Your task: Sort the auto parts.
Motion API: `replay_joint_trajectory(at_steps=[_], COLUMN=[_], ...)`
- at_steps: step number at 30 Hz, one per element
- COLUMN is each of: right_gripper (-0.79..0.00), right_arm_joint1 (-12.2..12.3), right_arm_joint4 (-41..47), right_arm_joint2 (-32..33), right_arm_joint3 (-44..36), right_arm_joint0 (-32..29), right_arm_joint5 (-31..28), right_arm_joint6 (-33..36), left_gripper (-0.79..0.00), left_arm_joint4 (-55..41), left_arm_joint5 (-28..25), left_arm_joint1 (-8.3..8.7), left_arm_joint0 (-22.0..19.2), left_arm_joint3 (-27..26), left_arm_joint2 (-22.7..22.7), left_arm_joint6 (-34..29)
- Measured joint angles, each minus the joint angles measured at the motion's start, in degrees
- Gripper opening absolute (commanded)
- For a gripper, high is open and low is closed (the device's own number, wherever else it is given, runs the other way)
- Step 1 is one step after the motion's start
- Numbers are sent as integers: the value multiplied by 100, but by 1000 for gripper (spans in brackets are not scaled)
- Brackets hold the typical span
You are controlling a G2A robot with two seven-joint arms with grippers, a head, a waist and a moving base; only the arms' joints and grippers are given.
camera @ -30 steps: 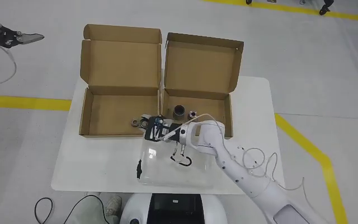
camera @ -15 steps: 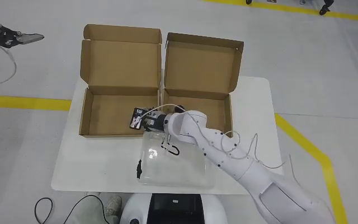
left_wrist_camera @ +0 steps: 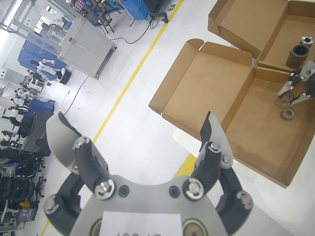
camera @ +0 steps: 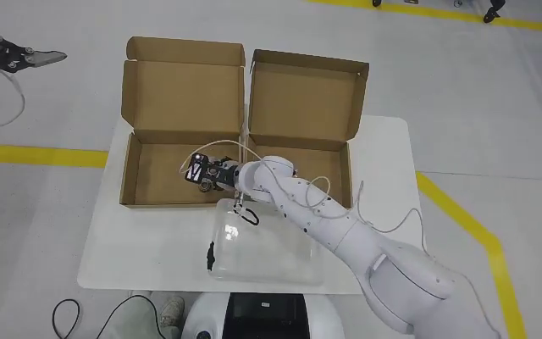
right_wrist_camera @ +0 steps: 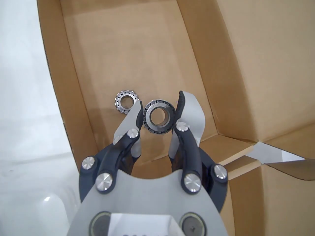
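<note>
Placing: roller bearing (right_wrist_camera: pixel 159 117) pinched by right tool (right_wrist_camera: pixel 160 101) in left cardboard box (right_wrist_camera: pixel 123 50), beside second bearing (right_wrist_camera: pixel 124 101) | left tool (left_wrist_camera: pixel 133 117) spread | next: release judged due.

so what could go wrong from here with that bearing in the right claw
1. The right claw grips the held bearing only near its fingertips, on the round rim; it might slip or twist.
2. Released here, it could knock the second bearing close beside it in the cardboard box.

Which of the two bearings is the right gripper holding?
The bearing clamped in the right gripper; the other bearing lies free on the box floor beside it.
</note>
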Motion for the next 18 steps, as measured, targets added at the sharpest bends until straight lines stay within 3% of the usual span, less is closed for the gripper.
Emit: replay_joint_trajectory(at_steps=[2, 4, 8, 12, 18], right_gripper=[-446, -209, -142, -123, -86], right_arm_joint1=[-98, -170, -309, -397, -313], right_arm_joint4=[23, 33, 12, -42, -287], right_arm_joint2=[-26, -37, -56, -50, 104], right_arm_joint3=[219, 376, 647, 728, 309], right_arm_joint0=[49, 88, 171, 224, 227], right_arm_joint5=[10, 17, 3, -29, -175], right_arm_joint6=[-87, -157, -270, -429, -739], left_gripper=[0, 0, 0, 0, 0], left_arm_joint4=[0, 0, 0, 0, 0], left_arm_joint5=[0, 0, 0, 0, 0], left_arm_joint1=[0, 0, 0, 0, 0], left_arm_joint0=[0, 0, 0, 0, 0], left_arm_joint3=[0, 0, 0, 0, 0], left_arm_joint2=[0, 0, 0, 0, 0], left_arm_joint6=[0, 0, 0, 0, 0])
